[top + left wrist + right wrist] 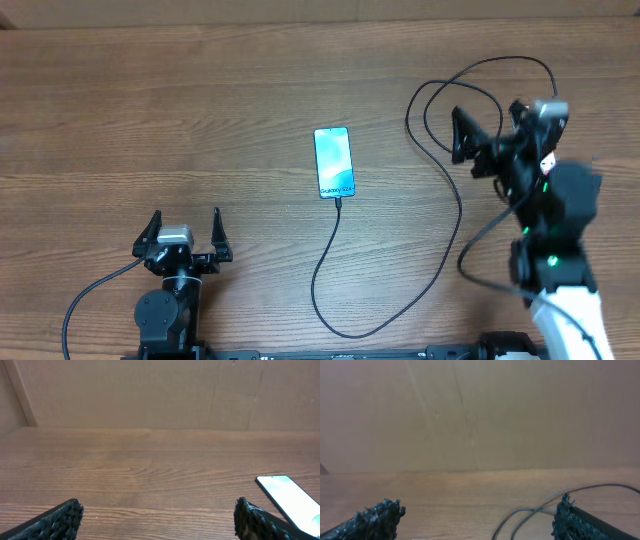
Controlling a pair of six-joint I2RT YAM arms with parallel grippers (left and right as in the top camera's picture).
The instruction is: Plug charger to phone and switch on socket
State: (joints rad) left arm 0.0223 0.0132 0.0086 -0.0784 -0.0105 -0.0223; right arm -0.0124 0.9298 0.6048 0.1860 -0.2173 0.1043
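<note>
Phone (334,162) lies screen-up mid-worktop (150,100), the charger (318,270) tip at its bottom edge, cable looping right. Right pincer (488,128) sits beside that loop, spread wide, empty. Left pincer (186,216), near-left: wide, empty too.

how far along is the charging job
Looks done: the charger tip meets the phone at its bottom edge. In hand: nothing; left hand and right hand both open, empty. Left: switching on the socket, which partly shows behind the right hand.
</note>
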